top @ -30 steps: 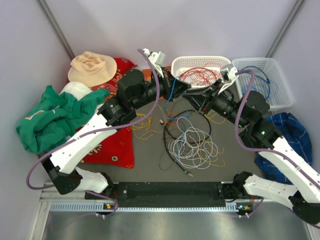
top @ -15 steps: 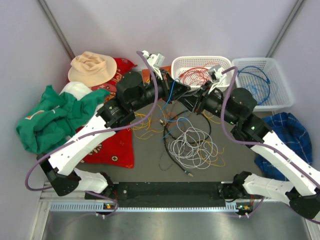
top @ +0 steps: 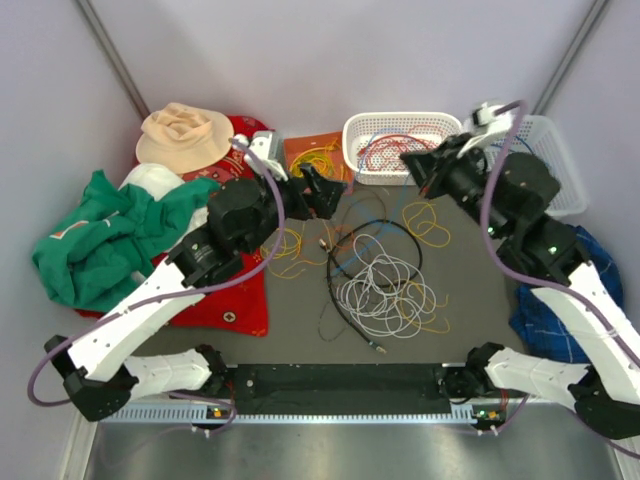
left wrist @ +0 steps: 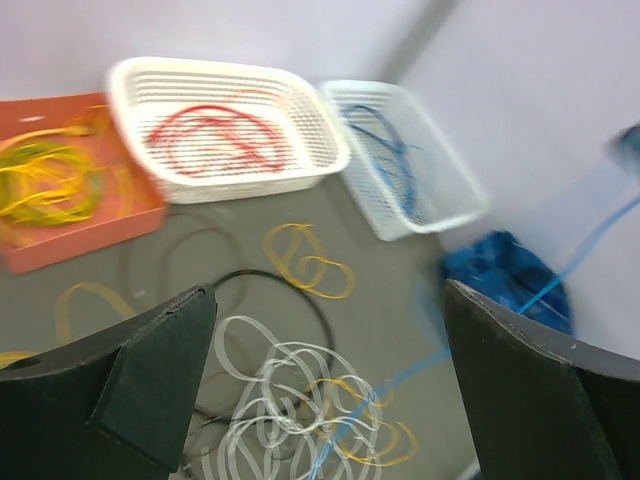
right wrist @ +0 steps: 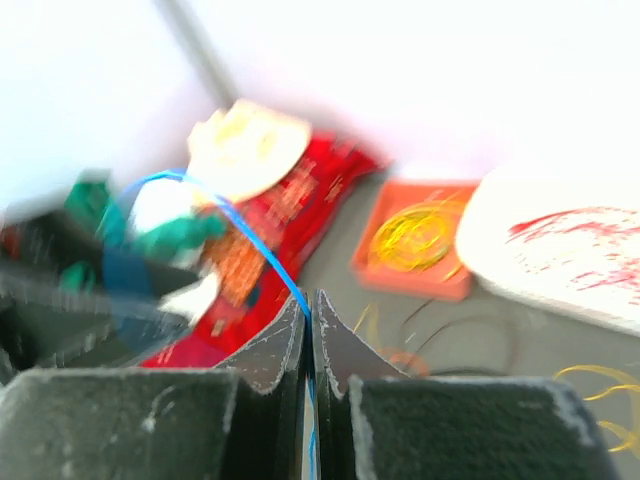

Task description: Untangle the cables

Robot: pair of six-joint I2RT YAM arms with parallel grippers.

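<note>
The cables lie tangled mid-table: a white coil (top: 385, 290) (left wrist: 285, 400), a black loop (top: 375, 240) and yellow strands (top: 285, 245) (left wrist: 310, 265). A thin blue cable (right wrist: 240, 225) (left wrist: 400, 375) rises from the pile into my right gripper (right wrist: 312, 300) (top: 412, 160), which is shut on it and held high near the back baskets. My left gripper (left wrist: 328, 295) (top: 325, 192) hangs wide open above the pile with nothing between its fingers.
At the back stand an orange tray (top: 305, 150) with yellow cable, a white basket (top: 352, 130) with red cable, and a second basket (top: 560, 200) with blue cable. Green garment (top: 100, 235), red cloth (top: 235, 290) and beige hat (top: 185, 135) lie left, blue cloth (top: 565, 250) right.
My left gripper let go, opened wide and drew back to the left. My right gripper closed on the blue cable and swung up toward the back right, pulling it along.
</note>
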